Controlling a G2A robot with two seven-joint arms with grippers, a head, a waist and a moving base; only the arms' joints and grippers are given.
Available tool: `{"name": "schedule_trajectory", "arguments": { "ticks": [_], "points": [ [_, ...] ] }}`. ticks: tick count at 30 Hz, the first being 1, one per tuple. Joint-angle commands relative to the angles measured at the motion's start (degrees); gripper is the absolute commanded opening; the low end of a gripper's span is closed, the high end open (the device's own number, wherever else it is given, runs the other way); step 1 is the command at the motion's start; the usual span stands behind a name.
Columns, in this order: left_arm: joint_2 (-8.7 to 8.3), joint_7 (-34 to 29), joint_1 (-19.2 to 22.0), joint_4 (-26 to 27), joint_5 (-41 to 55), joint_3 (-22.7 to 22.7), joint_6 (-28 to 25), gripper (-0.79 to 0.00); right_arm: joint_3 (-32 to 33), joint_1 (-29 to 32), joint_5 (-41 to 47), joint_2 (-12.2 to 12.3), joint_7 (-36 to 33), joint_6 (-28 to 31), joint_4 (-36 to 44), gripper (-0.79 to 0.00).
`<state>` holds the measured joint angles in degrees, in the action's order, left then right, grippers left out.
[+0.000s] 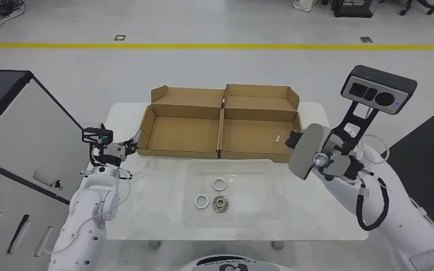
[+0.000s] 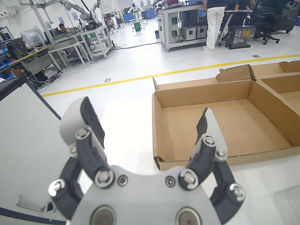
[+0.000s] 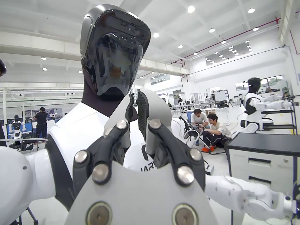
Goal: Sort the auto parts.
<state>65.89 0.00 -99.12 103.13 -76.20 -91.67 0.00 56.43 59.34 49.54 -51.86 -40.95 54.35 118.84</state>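
Right gripper (image 3: pixel 137 101) pinches a threaded metal bolt (image 3: pixel 134 99); left gripper (image 2: pixel 145 106) spread beside cardboard box (image 2: pixel 201 94).

Bright, even overhead light; faint shadows

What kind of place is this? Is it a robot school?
Most likely a robot lab or workshop hall. Robot arms rise over workbenches, another white robot stands at a black shelf, and a yellow line marks the floor.

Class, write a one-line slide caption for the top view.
Two cardboard boxes on a white table, three loose parts before them, the open left gripper beside one box.
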Motion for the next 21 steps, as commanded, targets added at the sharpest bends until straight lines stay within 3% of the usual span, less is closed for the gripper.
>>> {"name": "schedule_trajectory", "arguments": {
  "ticks": [1, 11, 21],
  "points": [
    [0.0, 0.0, 0.0, 0.0, 0.0, 0.0, 0.0, 0.0, 0.7, 0.4, -2.2, -0.1, 0.0, -2.1, 0.1, -0.785],
    [0.0, 0.0, 0.0, 0.0, 0.0, 0.0, 0.0, 0.0, 3.2, 2.2, -8.7, -0.6, 1.1, -8.6, 1.7, -0.785],
    [0.0, 0.0, 0.0, 0.0, 0.0, 0.0, 0.0, 0.0, 3.5, 4.8, -4.7, -2.0, 4.7, -4.6, 3.4, -0.785]
  ]
}}
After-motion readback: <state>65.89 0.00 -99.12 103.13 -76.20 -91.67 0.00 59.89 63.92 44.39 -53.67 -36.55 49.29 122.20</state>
